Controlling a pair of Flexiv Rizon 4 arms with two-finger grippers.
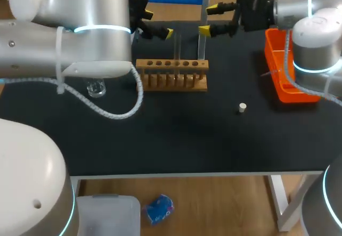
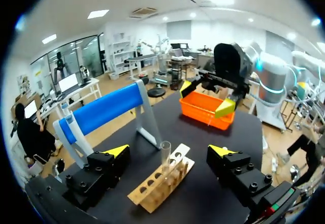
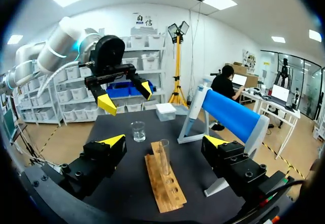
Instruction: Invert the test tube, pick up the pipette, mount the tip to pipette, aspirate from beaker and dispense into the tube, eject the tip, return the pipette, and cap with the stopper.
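Head view: the test tube stood upright in the wooden rack mid-table. The beaker sat at the rack's nine o'clock, the stopper at its four, the orange tray at three. The left end effector and right end effector hung at the rack's twelve o'clock, either side of the tube.

Left wrist view: fingers spread wide and holding nothing, with the tube at their twelve o'clock, untouched.

Right wrist view: also wide open and empty, with the tube dead ahead and the beaker beyond it.
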